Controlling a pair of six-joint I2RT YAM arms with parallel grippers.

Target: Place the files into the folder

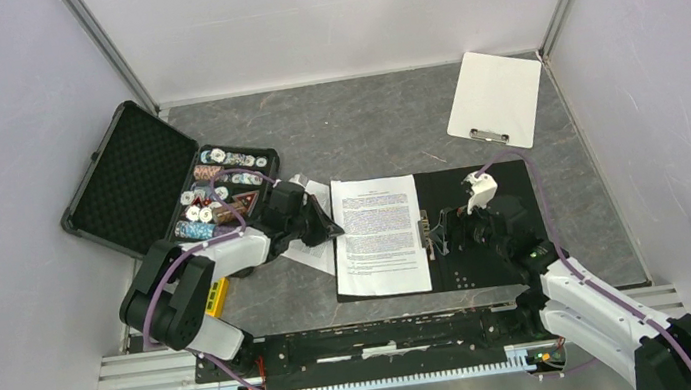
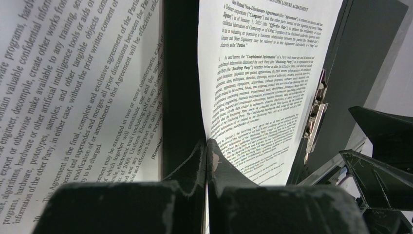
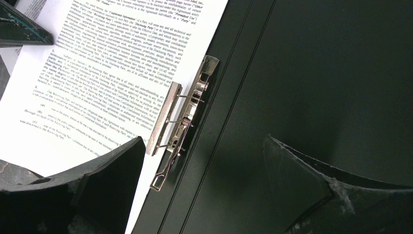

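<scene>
- A grey, stone-patterned surface sat between plain white walls, with an open case of chips at its left side.
- The left end effector was pinched closed on the left edge of the top printed sheet, which lay across the left half of the open folder. A pull from that grip could have dragged the sheet off the folder or creased it at the pinch.
- A second sheet lay on the surface under that arm, outside the folder. The arm might have swept it farther off, or it might have been left behind.
- The metal clip at the spine met the top sheet's right edge, but whether it clamped the paper could not be told. If it did not, the sheet could have slid free.
- The right end effector hung open just beside the clip, gripping nothing. An off-centre press could have missed the clip or shifted the folder.
</scene>
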